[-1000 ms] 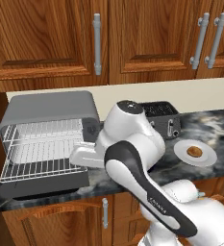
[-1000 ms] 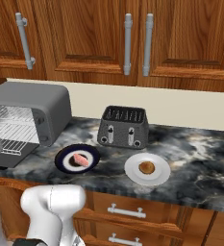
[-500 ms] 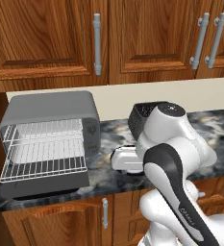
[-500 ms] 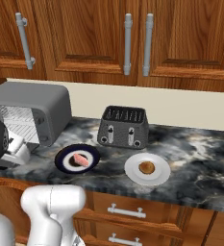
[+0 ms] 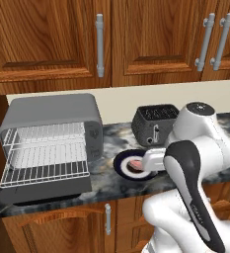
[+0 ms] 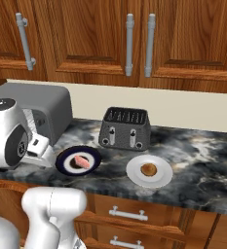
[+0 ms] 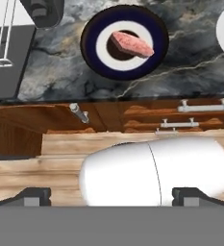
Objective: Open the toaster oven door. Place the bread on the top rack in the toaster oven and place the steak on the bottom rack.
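The toaster oven point(image 5: 50, 143) stands at the left end of the tabletop point(image 6: 198, 168), a light-grey rounded box with its door point(image 5: 45, 195) dropped flat in front. Both white wire racks show inside, the top rack point(image 5: 47, 134) above the bottom rack point(image 5: 45, 168), and both are bare. Just right of it the steak point(image 7: 131, 44), a pink slab with a pale edge, lies on a dark-rimmed plate point(image 7: 92, 53). Farther right the bread point(image 6: 148, 169), a small brown round, sits on a white plate point(image 6: 134, 175). A black toaster point(image 6: 125, 128) stands behind the two plates. The tabletop is dark marbled stone over wooden drawers point(image 6: 134, 214), with wooden cabinets point(image 6: 110, 39) and a cream wall point(image 6: 193, 109) behind. The jaws stand wide apart and empty in front of the steak's plate, their tips at the bottom corners of the hand view. No writing is readable.
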